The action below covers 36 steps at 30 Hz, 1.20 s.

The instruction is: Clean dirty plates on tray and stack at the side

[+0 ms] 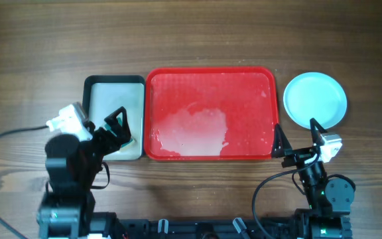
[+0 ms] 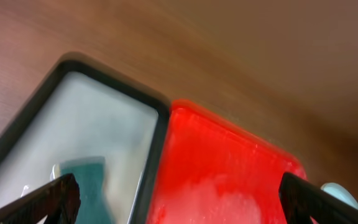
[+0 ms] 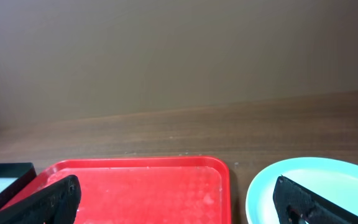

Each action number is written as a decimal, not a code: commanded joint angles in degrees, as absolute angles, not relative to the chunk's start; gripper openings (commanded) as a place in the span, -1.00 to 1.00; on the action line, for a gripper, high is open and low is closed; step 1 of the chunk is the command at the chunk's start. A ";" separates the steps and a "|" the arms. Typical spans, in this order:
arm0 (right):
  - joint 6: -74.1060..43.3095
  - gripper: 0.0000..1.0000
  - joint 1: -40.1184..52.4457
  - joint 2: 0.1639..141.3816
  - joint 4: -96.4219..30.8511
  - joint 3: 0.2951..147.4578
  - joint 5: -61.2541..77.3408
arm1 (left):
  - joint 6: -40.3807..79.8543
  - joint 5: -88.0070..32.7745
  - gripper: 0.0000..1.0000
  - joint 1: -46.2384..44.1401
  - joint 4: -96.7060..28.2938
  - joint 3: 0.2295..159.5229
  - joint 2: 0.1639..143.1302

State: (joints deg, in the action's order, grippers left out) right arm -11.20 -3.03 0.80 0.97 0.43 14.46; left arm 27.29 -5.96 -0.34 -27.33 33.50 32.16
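Nearest the wrist lenses, the black fingers of both tools are seen spread wide with nothing between them: the left tool (image 1: 120,127) is held over the middle of the small black-rimmed tray with a pale inside (image 1: 115,81), where a teal pad or cloth (image 2: 89,180) lies (which of the two cannot be told); the right tool (image 1: 297,139) is held well above the tabletop (image 1: 32,40), between the near right corner of the large red rectangular plastic tray (image 1: 211,70) and the round pale blue plate (image 1: 315,99). No plate is seen on the red tray; only a whitish wet film is noted on its floor. The pale blue plate rests on the tabletop just right of the tray, apart from it; whether others lie stacked beneath cannot be told from above. The plate is judged stiff, light and smooth, probably slippery if damp. As it lies flat, a pinch across the raised rim at the edge nearest the right tool is judged the best hold.
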 commanded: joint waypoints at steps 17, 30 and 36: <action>-10.61 0.99 -2.74 0.27 1.23 0.30 13.76 | 23.14 -6.37 1.00 2.09 -3.79 0.32 0.16; -10.59 0.99 -2.74 0.27 1.23 0.30 13.76 | 23.11 -6.37 1.00 2.09 -3.79 0.32 0.27; -10.59 0.99 -2.74 0.27 1.23 0.30 13.76 | 23.11 -6.39 1.00 2.09 -3.79 0.32 0.27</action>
